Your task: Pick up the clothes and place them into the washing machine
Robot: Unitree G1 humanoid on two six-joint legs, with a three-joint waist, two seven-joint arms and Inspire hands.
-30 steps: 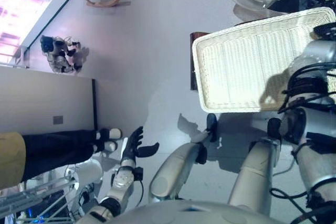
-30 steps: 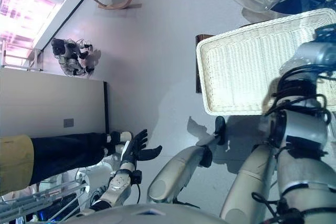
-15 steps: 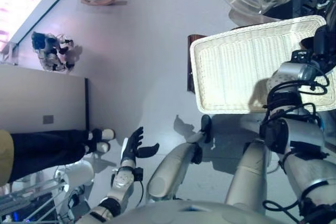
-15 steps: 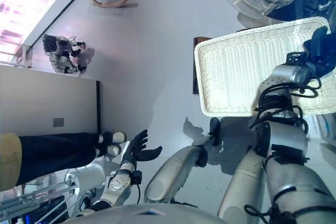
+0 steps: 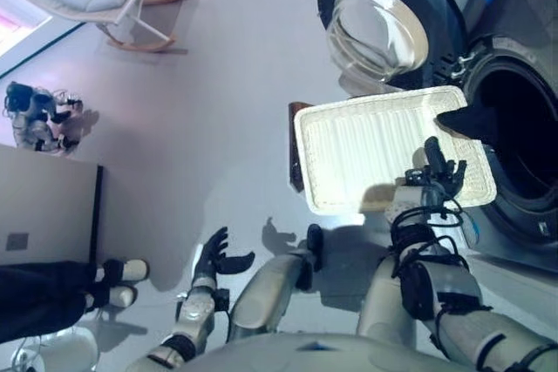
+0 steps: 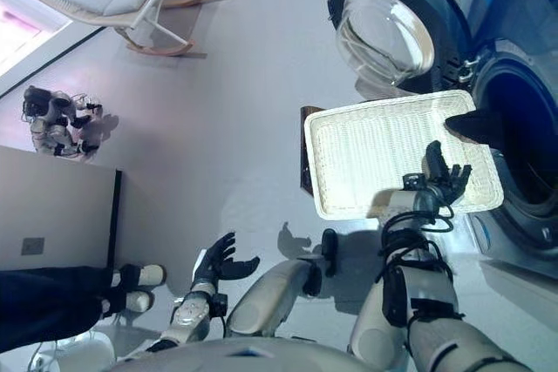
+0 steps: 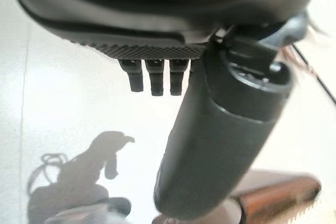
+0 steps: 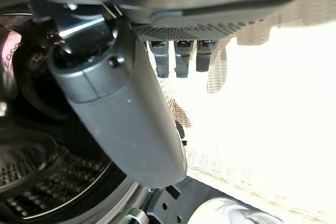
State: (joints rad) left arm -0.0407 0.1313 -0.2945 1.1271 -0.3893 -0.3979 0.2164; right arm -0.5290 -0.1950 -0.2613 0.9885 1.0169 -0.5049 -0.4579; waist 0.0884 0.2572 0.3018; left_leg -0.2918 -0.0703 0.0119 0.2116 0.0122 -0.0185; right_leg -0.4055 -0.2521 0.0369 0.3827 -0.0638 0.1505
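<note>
Dark garment [image 5: 468, 121] now on the washing machine [image 5: 523, 141] rim; right hand [image 5: 440, 176] lower, fingers spread, empty.

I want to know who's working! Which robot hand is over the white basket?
The right hand, fingers spread above the white basket. The left hand hangs over bare floor.
</note>
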